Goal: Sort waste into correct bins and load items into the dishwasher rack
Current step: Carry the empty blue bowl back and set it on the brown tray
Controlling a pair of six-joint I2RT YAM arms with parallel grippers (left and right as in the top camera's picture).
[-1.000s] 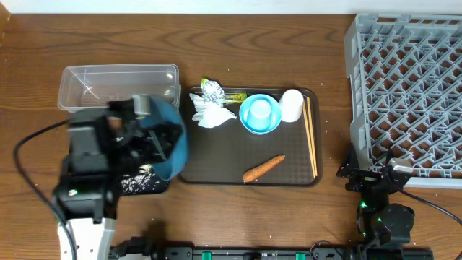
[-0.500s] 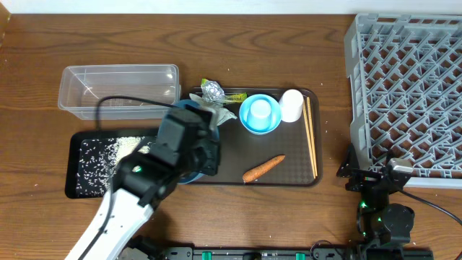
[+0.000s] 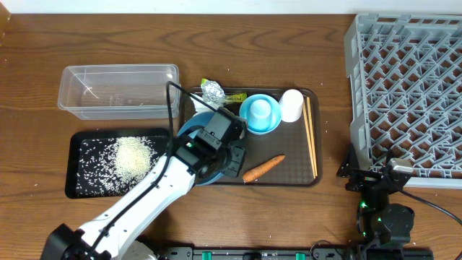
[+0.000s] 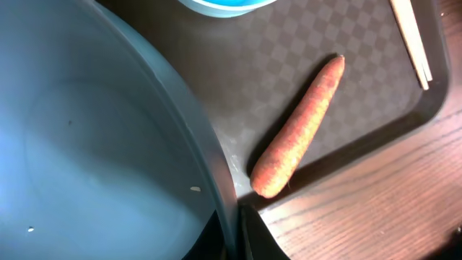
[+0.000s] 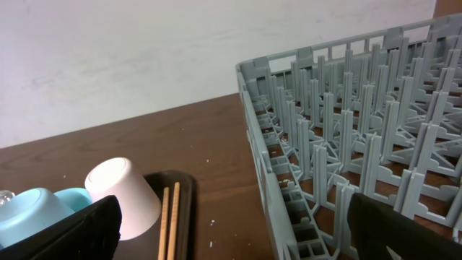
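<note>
Dark-blue bowl (image 4: 86, 144) first: grips its rim in the left gripper (image 4: 232, 231). Sets it down on the tray; it must still travel far right to the dishwasher rack (image 3: 404, 87), nearer the wide-spread right gripper (image 3: 369, 175).

No readable text anywhere; the foil wrapper (image 3: 213, 89) may carry print, too small.

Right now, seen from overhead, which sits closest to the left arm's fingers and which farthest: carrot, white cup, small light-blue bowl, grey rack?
1. carrot, just to their right, on the tray.
2. small light-blue bowl, at the tray's back edge.
3. white cup, right of that bowl.
4. grey rack, at the far right.
</note>
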